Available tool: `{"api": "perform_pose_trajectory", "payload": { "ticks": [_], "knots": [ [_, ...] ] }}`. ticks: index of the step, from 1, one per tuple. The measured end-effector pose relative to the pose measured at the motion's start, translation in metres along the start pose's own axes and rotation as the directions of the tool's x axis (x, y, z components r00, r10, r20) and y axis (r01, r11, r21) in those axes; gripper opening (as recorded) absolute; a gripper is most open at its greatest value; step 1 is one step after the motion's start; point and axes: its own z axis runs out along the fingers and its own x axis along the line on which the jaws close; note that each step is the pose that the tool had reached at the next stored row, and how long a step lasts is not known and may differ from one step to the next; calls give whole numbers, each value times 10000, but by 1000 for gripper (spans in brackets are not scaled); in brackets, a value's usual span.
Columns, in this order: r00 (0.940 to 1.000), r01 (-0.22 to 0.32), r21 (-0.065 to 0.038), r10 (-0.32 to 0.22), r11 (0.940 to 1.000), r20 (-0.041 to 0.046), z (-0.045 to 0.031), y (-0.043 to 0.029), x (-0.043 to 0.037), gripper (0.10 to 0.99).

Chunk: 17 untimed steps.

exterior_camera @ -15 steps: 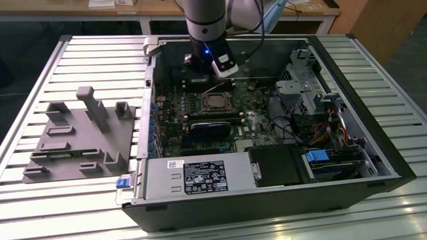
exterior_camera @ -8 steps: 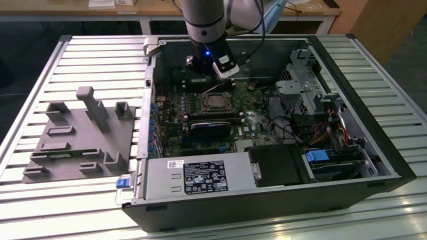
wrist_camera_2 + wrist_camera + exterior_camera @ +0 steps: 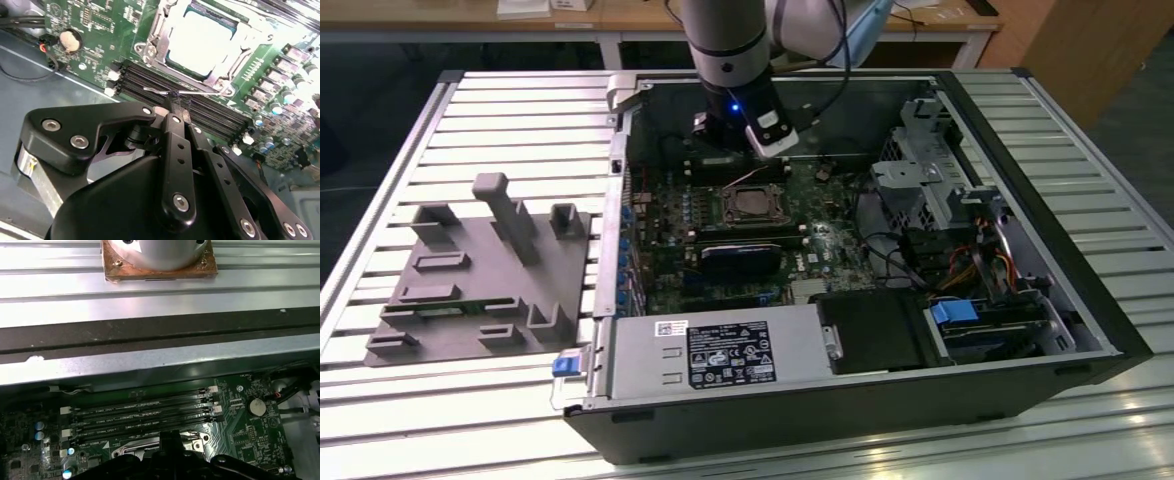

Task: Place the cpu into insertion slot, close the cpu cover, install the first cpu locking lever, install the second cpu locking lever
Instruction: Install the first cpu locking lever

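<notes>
Reaching down into the open computer case (image 3: 854, 420) from 12 o'clock in the exterior view, the arm (image 3: 727, 40) holds its fingers (image 3: 175, 107) at the edge of the insertion slot (image 3: 750, 205), which sits near the middle of the green motherboard (image 3: 660, 230). The second wrist view shows the fingers narrow, drawn together with no gap between them, their tips touching a thin wire locking lever (image 3: 197, 91) that runs along the socket's side, between the socket and the black memory slots (image 3: 210, 112). Whether the wire is pinched or only pressed I cannot tell.

The cpu (image 3: 200, 42) lies in the socket with its bright metal top up, and the cpu cover (image 3: 156, 37) frames it — flat over the chip, as far as shows. A round coin battery (image 3: 70, 40) sits on the board, well apart from the socket.

In the exterior view the case rests on a slatted metal counter (image 3: 520, 110). A grey moulded fixture (image 3: 480, 270) stands on the slats at 9 o'clock from the case, and a labelled power supply (image 3: 720, 355) fills the case at 6 o'clock from the socket.
</notes>
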Motion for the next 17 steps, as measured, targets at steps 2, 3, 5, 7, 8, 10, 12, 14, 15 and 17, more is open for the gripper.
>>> {"api": "perform_pose_trajectory", "payload": {
  "ticks": [2,3,5,7,8,10,12,14,15,17],
  "knots": [
    [9999,34,-27,-33,10000,160,9,-4,9,102],
    [9997,47,-38,-46,10000,227,16,-6,15,102],
    [9995,60,-49,-59,10000,299,36,-12,24,102],
    [9995,48,-47,-47,10000,320,57,-19,31,102],
    [9995,20,-44,-19,10000,329,67,-21,33,102],
    [9993,-90,-26,91,10000,358,82,-26,38,102],
    [9991,-160,-15,160,9999,380,96,-30,45,102],
    [9989,-210,-10,210,9998,415,113,-35,52,102],
    [9988,-236,-8,236,9997,432,119,-38,56,102],
    [9986,-281,-2,281,9996,455,130,-41,65,102]
  ]
}}
